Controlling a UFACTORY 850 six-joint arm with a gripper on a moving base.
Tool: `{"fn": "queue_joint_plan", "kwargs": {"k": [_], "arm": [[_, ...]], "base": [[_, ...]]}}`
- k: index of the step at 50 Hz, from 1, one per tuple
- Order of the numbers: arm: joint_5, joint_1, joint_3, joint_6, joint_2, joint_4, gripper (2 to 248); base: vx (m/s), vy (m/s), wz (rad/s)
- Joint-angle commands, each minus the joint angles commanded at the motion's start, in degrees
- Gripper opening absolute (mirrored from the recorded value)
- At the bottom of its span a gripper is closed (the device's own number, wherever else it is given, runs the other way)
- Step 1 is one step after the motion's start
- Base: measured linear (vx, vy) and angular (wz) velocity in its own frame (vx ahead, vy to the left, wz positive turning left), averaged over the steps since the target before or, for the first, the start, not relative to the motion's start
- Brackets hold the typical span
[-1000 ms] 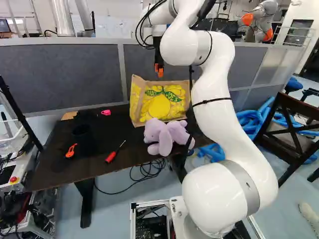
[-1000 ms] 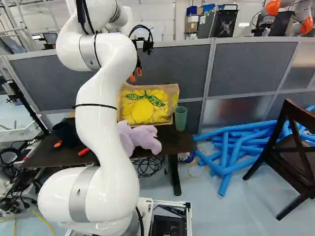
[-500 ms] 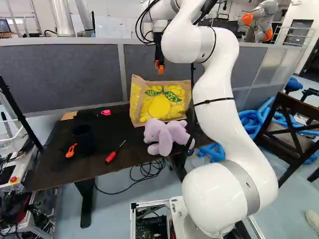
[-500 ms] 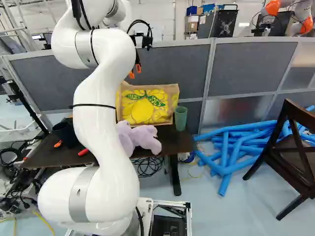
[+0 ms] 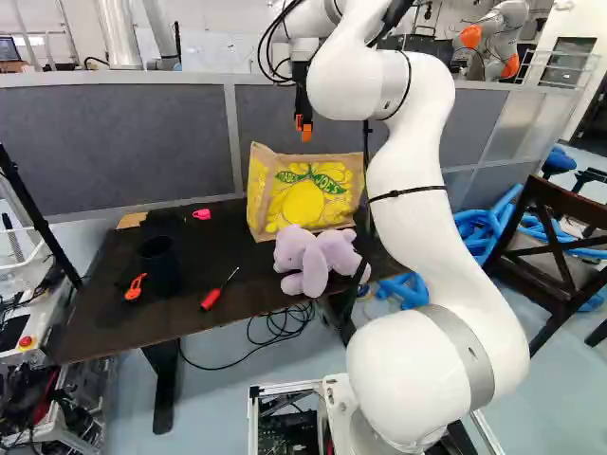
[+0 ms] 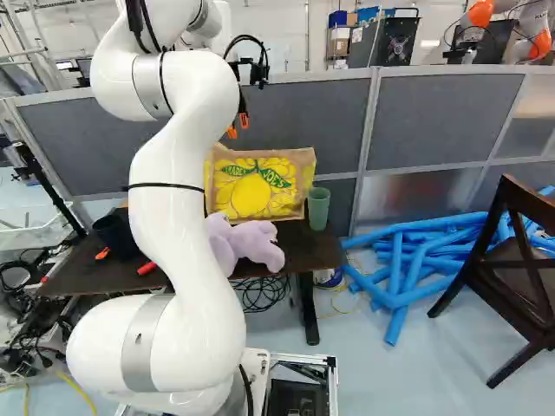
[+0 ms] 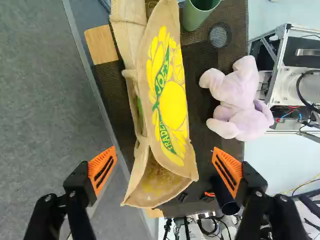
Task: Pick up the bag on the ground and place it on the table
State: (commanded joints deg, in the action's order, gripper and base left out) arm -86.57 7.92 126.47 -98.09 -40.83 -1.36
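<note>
My gripper (image 5: 303, 130) hangs above the bag (image 5: 303, 194) in the left base view, touching nothing. The bag is tan with yellow lemons and green lettering, and it stands upright on the dark table (image 5: 114, 318) near its back edge, not on the ground. Seen from the wrist, the gripper (image 7: 164, 157) has its orange-padded fingers wide apart with nothing held. The bag (image 7: 170, 105) lies below and ahead of them, its open top and handles in sight, one end between the lines of the fingers.
A purple plush toy (image 7: 237, 100) lies before the bag. A green cup (image 6: 318, 208) stands beside it. The table also bears a black cup (image 5: 159, 265), a red screwdriver (image 5: 211, 299) and a pink item (image 5: 201, 214). Grey partitions (image 6: 451, 117) rise behind; another robot (image 5: 498, 38) stands beyond.
The arm has shifted slightly and the gripper has risen a little, with the motion falling in the earlier half second. The bag, toy and base have stayed put.
</note>
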Motion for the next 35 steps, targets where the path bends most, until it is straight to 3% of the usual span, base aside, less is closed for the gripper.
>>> {"fn": "queue_joint_plan", "kwargs": {"k": [15, 35], "arm": [[0.0, 0.0, 0.0, 0.0, 0.0, 0.0, 247], [0.0, 0.0, 0.0, 0.0, 0.0, 0.0, 247]], "base": [[-0.025, -0.001, 0.000], [-0.146, -0.003, 0.005]]}}
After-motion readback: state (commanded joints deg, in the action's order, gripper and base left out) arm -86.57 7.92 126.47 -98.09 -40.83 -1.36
